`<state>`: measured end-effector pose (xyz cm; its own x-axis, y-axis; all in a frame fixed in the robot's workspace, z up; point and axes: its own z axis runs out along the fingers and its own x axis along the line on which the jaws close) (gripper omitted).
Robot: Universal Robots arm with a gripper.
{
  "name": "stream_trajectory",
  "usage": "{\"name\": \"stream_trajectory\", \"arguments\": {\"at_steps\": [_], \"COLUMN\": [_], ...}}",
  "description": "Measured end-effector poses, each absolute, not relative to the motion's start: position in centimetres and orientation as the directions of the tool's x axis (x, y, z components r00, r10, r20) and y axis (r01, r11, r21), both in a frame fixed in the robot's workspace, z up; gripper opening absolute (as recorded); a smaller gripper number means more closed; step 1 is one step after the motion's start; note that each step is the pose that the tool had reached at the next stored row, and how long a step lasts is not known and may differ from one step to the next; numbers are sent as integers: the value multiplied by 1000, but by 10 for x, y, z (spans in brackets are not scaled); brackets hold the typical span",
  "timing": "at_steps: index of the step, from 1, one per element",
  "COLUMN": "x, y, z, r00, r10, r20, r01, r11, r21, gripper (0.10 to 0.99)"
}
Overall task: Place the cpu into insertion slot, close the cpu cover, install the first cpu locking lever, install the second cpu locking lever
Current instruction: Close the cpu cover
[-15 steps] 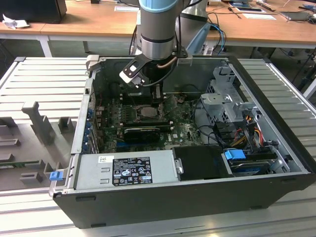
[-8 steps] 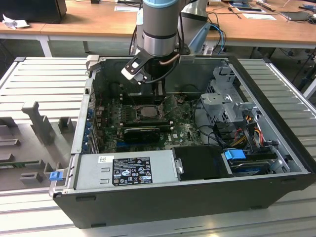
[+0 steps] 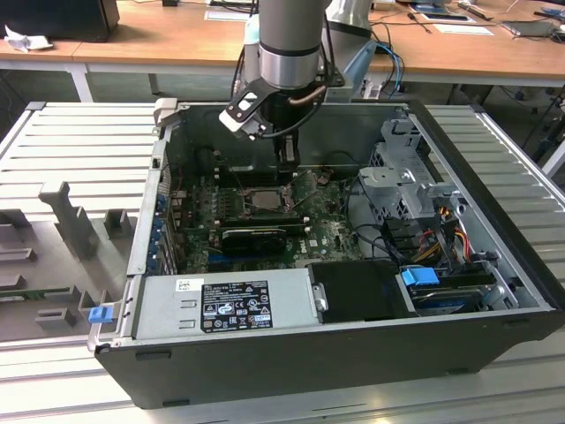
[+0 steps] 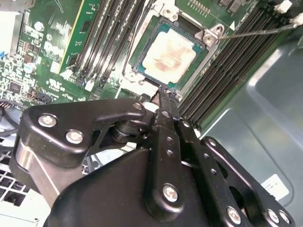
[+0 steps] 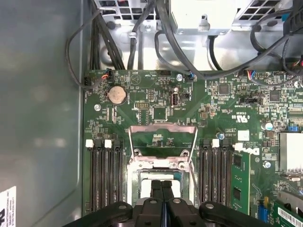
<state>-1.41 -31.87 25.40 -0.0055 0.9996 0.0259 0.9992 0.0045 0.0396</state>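
The gripper [image 4: 165, 92], fingers pressed together and gripping nothing, is poised at the edge of the socket [image 3: 240, 198] on the motherboard [image 5: 142, 94]. The chip [image 4: 169, 56] lies inside, and the cover [image 5: 163, 128] is flipped open.

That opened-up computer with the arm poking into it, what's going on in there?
A robot arm reaches down into an open computer case, over the green motherboard. The silvery chip lies in its square socket, and the gripper, fingers pressed together, has its tips right at the socket's edge. The metal cover frame is flipped open, not yet closed over the chip.
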Motion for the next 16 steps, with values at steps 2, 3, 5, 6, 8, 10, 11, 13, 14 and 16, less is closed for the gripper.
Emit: {"name": "stream_trajectory", "arguments": {"at_steps": [2, 3, 5, 6, 8, 10, 11, 13, 14, 16], "x": [-11, -11, -8, -5, 3, 11, 13, 22, 24, 35], "y": [-318, -318, -317, -317, -317, -317, -317, -317, -317, -317], "z": [256, 258, 260, 260, 260, 260, 260, 260, 260, 260], "r00": [-5, -6, -5, -6, -5, -5, -5, -5, -5, -5], "r10": [1000, 1000, 1000, 1000, 1000, 1000, 1000, 1000, 1000, 1000], "r20": [25, 26, 26, 26, 26, 26, 26, 26, 26, 26], "r01": [999, 999, 999, 999, 999, 999, 999, 999, 999, 999], "r11": [4, 5, 4, 5, 4, 4, 4, 4, 4, 5], "r21": [39, 39, 38, 38, 38, 37, 36, 35, 35, 33], "gripper": [106, 106, 106, 106, 106, 106, 106, 106, 106, 106]}}
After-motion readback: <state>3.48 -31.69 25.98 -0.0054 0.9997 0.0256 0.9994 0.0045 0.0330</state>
